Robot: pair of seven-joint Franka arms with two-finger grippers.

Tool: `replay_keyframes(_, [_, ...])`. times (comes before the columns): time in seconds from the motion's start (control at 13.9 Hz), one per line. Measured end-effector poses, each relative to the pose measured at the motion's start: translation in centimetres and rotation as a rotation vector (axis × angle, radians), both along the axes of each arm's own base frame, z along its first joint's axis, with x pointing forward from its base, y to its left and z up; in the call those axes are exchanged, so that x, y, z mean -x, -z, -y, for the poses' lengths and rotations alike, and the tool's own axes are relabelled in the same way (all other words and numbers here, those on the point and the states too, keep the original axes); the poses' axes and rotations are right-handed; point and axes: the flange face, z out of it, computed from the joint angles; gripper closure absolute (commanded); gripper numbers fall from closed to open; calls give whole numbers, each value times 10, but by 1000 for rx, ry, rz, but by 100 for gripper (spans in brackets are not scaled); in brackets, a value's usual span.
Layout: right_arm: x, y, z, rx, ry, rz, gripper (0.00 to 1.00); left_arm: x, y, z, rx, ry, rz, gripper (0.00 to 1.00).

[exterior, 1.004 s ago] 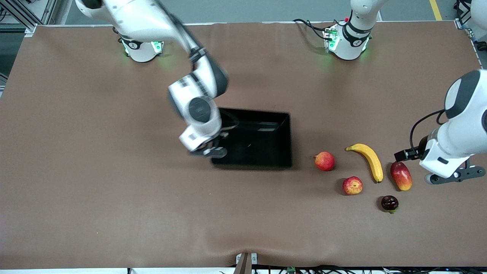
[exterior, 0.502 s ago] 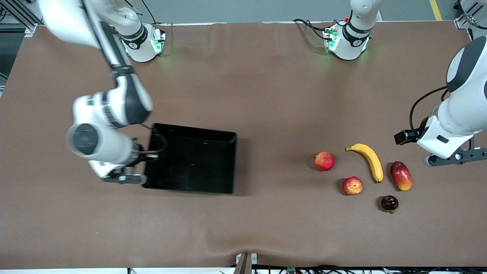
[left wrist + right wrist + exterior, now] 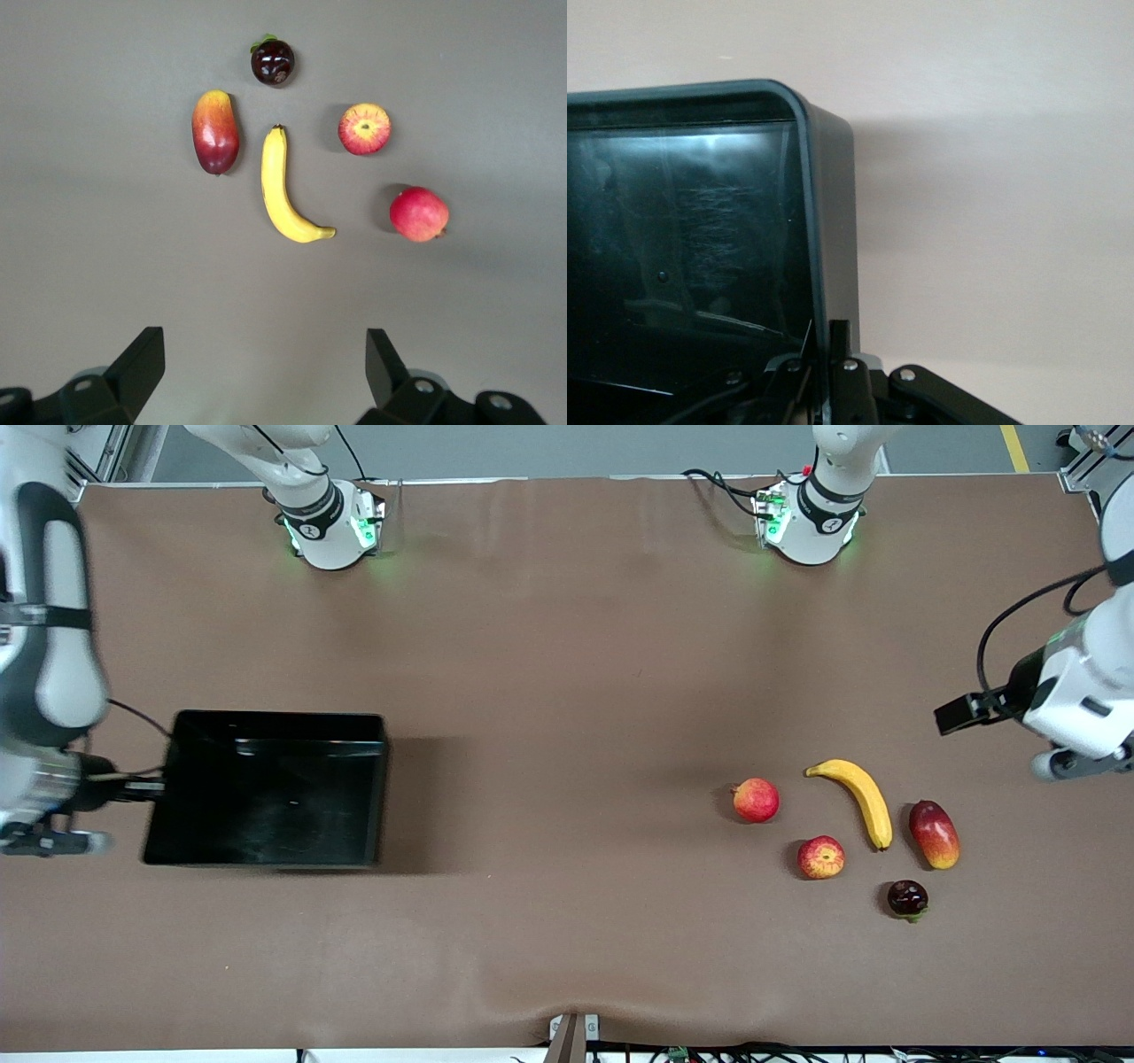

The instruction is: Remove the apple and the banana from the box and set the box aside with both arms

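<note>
The small streaky apple and the banana lie out on the table toward the left arm's end, well apart from the box, so the fruit step looks done. The right gripper, clamped on the box's wall, has carried the empty box away from the fruit toward the right arm's end. Farther from the camera than the banana, the left gripper waits spread open over bare table.

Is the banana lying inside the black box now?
No, the banana lies on the bare table among the other fruit, toward the left arm's end, while the box holds nothing.
</note>
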Motion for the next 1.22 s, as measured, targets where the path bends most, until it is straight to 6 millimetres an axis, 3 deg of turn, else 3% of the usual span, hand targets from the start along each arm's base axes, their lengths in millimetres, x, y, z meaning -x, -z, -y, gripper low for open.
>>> replay_keyframes(0.22, [10, 22, 50, -7, 34, -3, 100, 16, -22, -15, 13, 17, 15, 0])
replay_keyframes(0.65, [11, 86, 89, -4, -4, 13, 100, 53, -26, -18, -3, -11, -5, 0])
replay_keyframes(0.72, [11, 96, 92, -4, -18, 17, 81, 59, -27, -19, -6, -14, -6, 0])
replay_keyframes(0.79, [11, 103, 95, -6, -34, 17, 19, 65, -28, -19, -8, -14, -2, 0])
replay_keyframes(0.86, [10, 104, 96, -7, -48, 22, 0, 71, -29, -19, -9, -13, 12, 0])
replay_keyframes(1.0, [1, 89, 96, 2, -65, 56, 0, 82, -27, -17, -11, -8, 37, 0])
replay_keyframes(1.22, [-21, 45, 84, 23, -91, 134, 0, 89, -22, -15, -1, -6, 48, 0])
